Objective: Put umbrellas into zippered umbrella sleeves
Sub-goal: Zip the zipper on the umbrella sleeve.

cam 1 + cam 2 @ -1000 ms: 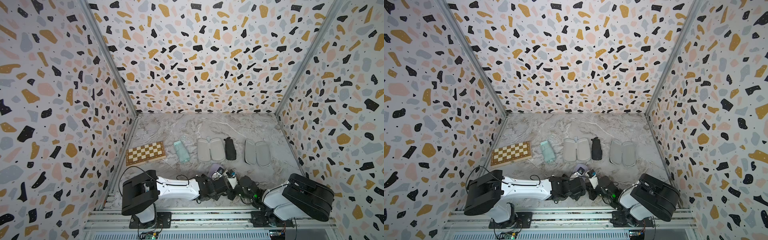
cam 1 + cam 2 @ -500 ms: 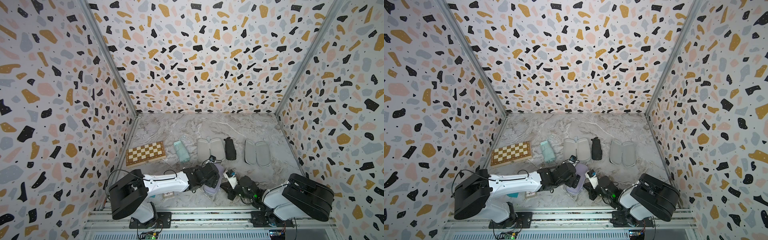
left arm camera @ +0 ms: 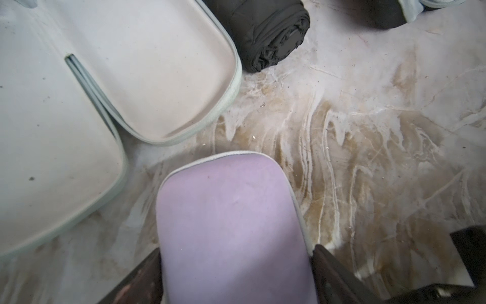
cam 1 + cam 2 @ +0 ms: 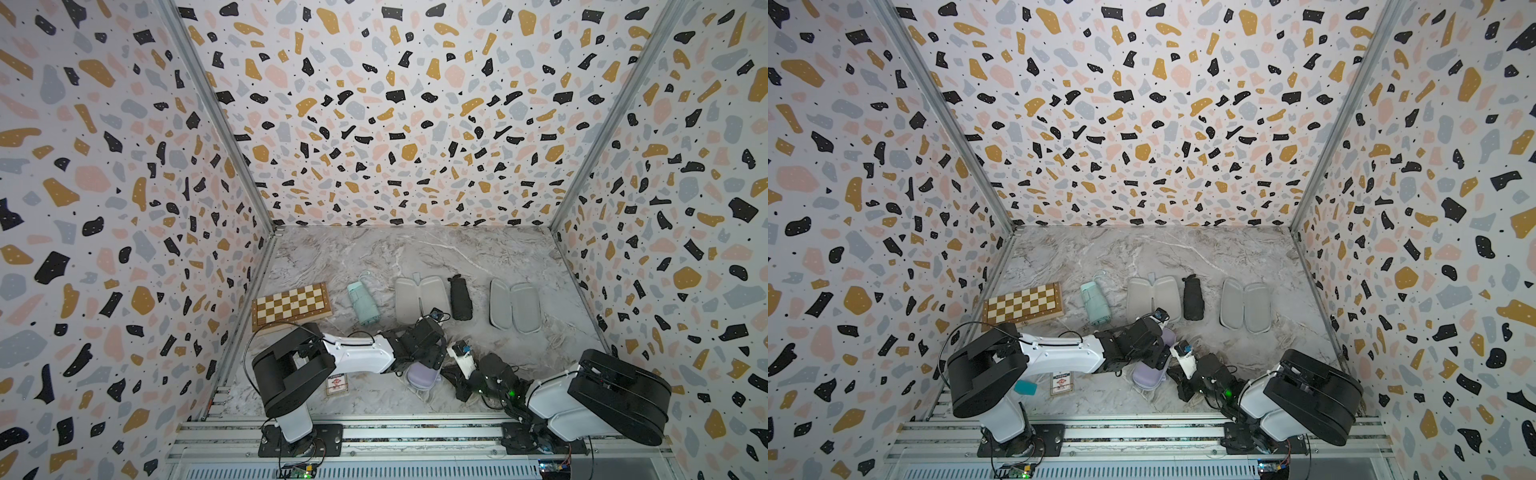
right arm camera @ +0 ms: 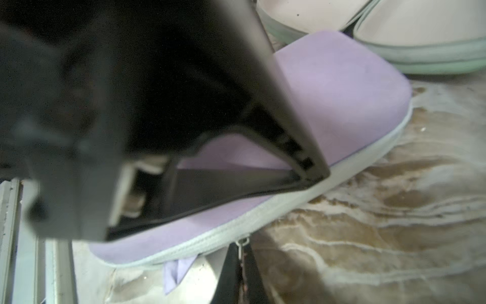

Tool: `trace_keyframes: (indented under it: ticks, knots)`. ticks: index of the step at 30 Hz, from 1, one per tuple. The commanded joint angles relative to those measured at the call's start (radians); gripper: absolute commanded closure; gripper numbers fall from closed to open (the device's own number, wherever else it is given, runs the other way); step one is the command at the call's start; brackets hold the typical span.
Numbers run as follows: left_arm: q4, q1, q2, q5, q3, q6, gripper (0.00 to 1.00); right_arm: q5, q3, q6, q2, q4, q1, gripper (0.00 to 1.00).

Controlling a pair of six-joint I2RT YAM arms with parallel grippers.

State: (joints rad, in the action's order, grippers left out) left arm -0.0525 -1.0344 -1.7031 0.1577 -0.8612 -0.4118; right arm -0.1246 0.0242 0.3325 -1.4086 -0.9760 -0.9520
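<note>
The closed lilac sleeve lies near the front of the marble floor. My left gripper straddles it, one finger against each long side of the lilac sleeve. My right gripper is shut on the metal zipper pull at the grey zip edge of the lilac sleeve. Further back lie the mint green umbrella, an open mint-edged sleeve, the black umbrella and another open sleeve. The lilac umbrella is out of view.
A checkered chessboard box sits at the back left beside the wall. A small printed card lies on the floor under my left arm. Patterned walls close in three sides, and a metal rail runs along the front.
My left arm has swung its gripper over the lilac sleeve, and its jaws have narrowed onto the sleeve's sides. The right gripper has stayed shut in place.
</note>
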Motion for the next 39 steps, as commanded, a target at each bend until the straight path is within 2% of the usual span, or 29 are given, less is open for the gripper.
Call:
trace_keyframes:
  ticks: [1,7,12,17,27,33,39]
  knots:
    - [-0.025,0.014,-0.028,0.007,0.03,-0.016,0.19,0.05,0.002,-0.012,0.014,0.036,-0.059,1.0]
    - [-0.061,0.02,-0.038,0.001,0.055,-0.045,0.24,0.085,-0.008,0.009,0.024,0.041,-0.122,1.0]
    - [-0.06,0.032,-0.038,0.001,0.061,-0.057,0.33,0.107,-0.003,-0.004,0.029,0.04,-0.186,1.0]
    - [-0.069,0.058,-0.042,-0.007,0.072,-0.078,0.43,0.093,0.021,-0.029,0.005,0.042,-0.23,1.0]
    - [-0.07,0.074,-0.035,-0.007,0.091,-0.13,0.54,0.066,0.074,-0.033,-0.066,0.022,-0.279,1.0]
    - [-0.019,0.077,0.062,0.026,0.138,-0.177,0.57,0.071,0.082,-0.024,-0.06,0.017,-0.28,1.0]
    - [0.039,0.079,0.267,0.078,0.266,-0.216,0.53,0.073,0.083,-0.04,-0.072,0.023,-0.278,1.0]
